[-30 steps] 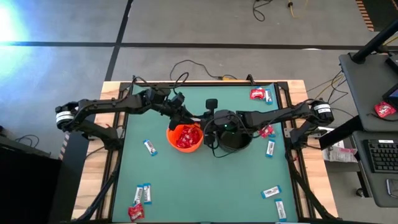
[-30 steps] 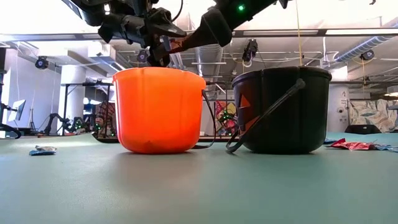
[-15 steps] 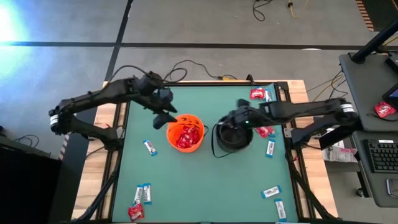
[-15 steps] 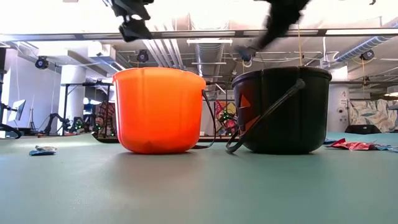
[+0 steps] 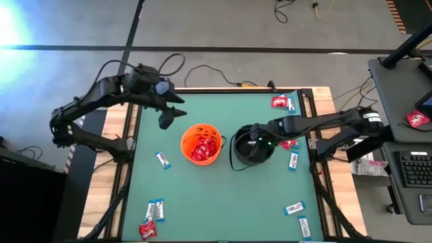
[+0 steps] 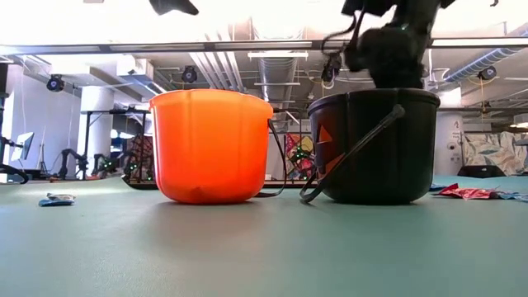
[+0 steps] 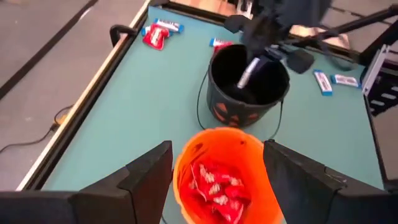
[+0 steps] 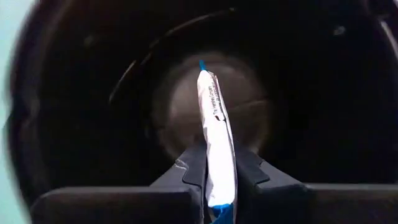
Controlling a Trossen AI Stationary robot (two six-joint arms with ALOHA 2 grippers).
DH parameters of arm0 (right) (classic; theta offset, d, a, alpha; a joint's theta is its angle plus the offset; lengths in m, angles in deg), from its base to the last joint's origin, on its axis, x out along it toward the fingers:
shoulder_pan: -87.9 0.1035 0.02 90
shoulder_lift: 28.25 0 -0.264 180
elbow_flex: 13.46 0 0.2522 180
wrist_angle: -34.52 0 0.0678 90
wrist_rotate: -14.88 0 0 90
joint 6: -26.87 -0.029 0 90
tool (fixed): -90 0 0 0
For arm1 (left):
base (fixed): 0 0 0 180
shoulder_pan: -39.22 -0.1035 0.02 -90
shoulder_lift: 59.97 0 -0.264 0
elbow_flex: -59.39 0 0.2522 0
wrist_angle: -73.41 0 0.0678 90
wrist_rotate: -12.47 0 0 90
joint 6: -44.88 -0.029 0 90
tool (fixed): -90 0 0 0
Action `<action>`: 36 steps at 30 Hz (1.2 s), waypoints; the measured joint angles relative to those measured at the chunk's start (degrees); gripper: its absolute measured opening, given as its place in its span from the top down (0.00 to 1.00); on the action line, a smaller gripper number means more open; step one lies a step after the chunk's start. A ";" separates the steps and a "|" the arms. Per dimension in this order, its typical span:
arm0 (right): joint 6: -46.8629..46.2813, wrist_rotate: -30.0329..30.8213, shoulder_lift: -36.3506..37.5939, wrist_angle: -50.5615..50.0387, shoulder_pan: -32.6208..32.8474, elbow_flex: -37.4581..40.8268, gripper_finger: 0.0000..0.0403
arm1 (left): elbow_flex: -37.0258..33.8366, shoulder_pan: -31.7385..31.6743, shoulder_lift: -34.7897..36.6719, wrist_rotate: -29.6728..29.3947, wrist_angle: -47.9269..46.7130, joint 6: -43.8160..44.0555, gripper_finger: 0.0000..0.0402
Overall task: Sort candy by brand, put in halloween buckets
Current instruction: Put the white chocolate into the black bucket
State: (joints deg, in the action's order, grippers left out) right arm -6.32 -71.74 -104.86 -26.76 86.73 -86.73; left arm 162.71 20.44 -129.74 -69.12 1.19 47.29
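You have two buckets side by side at the middle of the green table (image 5: 202,196): the orange bucket (image 5: 200,144) and the black bucket (image 5: 252,147), close but not touching. The orange bucket is packed with red packets (image 7: 214,186); too many overlap to count. Inside the black bucket you can see only the one white-and-blue bar (image 8: 215,134), and it has not been dropped: your right gripper (image 5: 256,140) hangs over the bucket's mouth with its fingers (image 8: 249,171) clenched on that bar, which points down at the bare bottom.

Loose on the table, you can count seven white-and-blue bars: one (image 5: 163,159) beside the orange bucket, two (image 5: 156,210) near the front left corner, one (image 5: 293,160) right of the black bucket, one at the far right corner, and two (image 5: 294,208) toward the front right. Red packets lie in three spots: front left (image 5: 147,229), far right corner (image 5: 279,102), and just right of the black bucket (image 5: 289,143).

Your left gripper (image 5: 172,116) hovers over the table's far left part, fingers (image 7: 148,171) spread wide and holding nothing.
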 joint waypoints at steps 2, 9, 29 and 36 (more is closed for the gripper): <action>-1.92 -1.42 -1.91 -0.04 -0.59 -0.48 0.93 | 1.84 0.13 0.35 -0.31 -2.89 0.09 0.41; -4.98 -5.61 -8.61 -0.14 -1.84 -4.30 0.93 | 3.38 0.13 3.27 -5.40 -4.40 0.25 0.41; -3.62 -6.84 -13.15 -5.67 -2.49 -5.79 0.83 | 2.55 0.17 7.06 -6.39 -4.98 2.67 0.41; -3.40 -8.24 -8.82 -6.95 -2.51 -5.55 0.63 | 2.53 0.24 6.88 -6.39 -5.03 2.48 0.41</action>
State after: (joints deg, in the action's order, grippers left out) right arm -9.72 -79.98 -113.68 -33.71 84.22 -92.28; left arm 165.24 20.67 -122.86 -75.50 -3.83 49.77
